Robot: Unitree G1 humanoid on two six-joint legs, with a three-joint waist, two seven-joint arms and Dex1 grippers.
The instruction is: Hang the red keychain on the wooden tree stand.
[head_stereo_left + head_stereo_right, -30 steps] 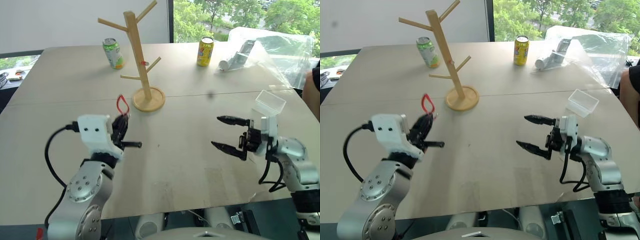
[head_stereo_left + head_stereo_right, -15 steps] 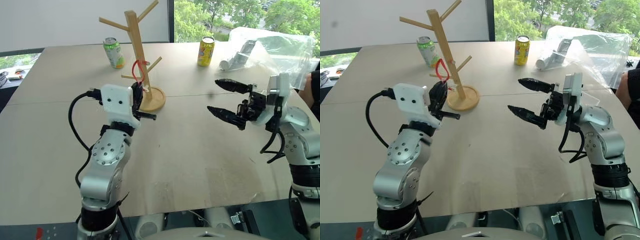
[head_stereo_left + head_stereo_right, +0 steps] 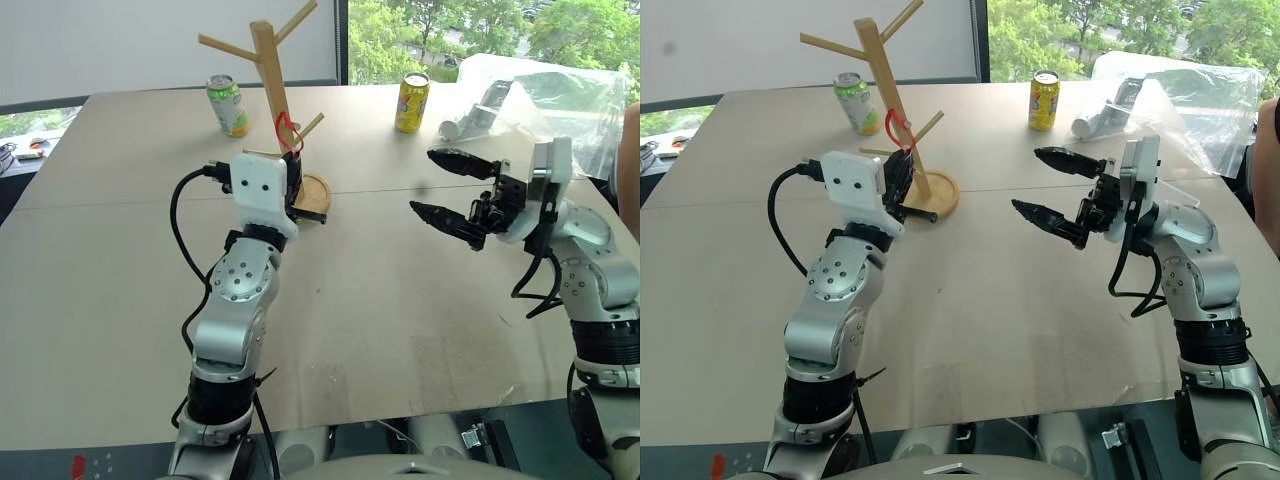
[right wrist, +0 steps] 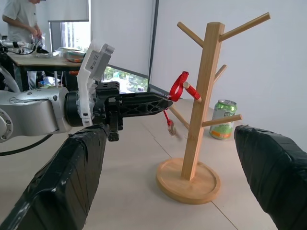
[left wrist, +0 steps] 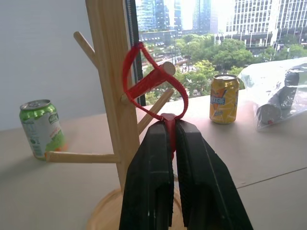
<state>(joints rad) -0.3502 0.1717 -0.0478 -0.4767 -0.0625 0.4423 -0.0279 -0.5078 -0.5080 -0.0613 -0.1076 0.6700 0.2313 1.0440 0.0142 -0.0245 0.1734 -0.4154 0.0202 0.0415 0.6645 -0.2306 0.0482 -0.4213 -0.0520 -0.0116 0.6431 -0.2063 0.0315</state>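
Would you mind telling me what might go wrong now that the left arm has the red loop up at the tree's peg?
1. The red keychain loop is held just in front of the tip of a peg on the wooden tree stand, not yet around it; released now, it might slip off.
2. The left gripper is shut on the loop's base; pulling back without opening could drag it away or tip the stand.
3. The right gripper hangs open nearby, not steadying the stand.

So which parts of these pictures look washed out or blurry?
Left wrist view: the window city is overexposed, while the thin red keychain loop and pale wooden tree stand stay sharp. Right wrist view: the right end effector's black fingers loom close and soft.
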